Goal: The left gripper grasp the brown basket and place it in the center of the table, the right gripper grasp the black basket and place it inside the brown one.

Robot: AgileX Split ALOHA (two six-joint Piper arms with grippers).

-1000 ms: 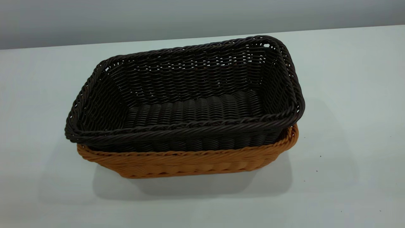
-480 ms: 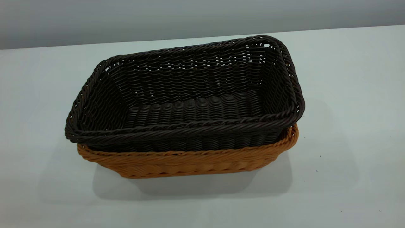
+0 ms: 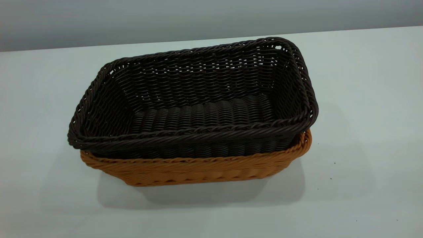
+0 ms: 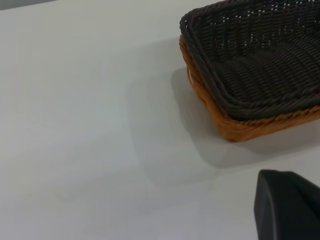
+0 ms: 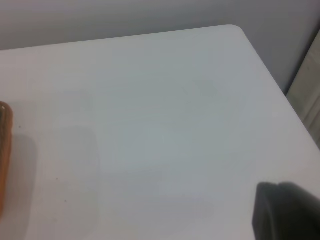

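The black basket [image 3: 198,112] sits nested inside the brown basket [image 3: 198,170] in the middle of the white table [image 3: 363,99]; its dark rim stands above the orange-tan rim. Neither gripper shows in the exterior view. In the left wrist view, part of the left gripper [image 4: 287,205] shows as a black shape, well apart from the two stacked baskets [image 4: 265,70]. In the right wrist view, part of the right gripper [image 5: 287,212] hangs over bare table, far from a sliver of the brown basket [image 5: 4,150]. Both grippers hold nothing that I can see.
The table's rounded far corner [image 5: 235,30] and side edge show in the right wrist view, with a grey wall behind. A few tiny dark specks [image 3: 334,163] lie on the table to the right of the baskets.
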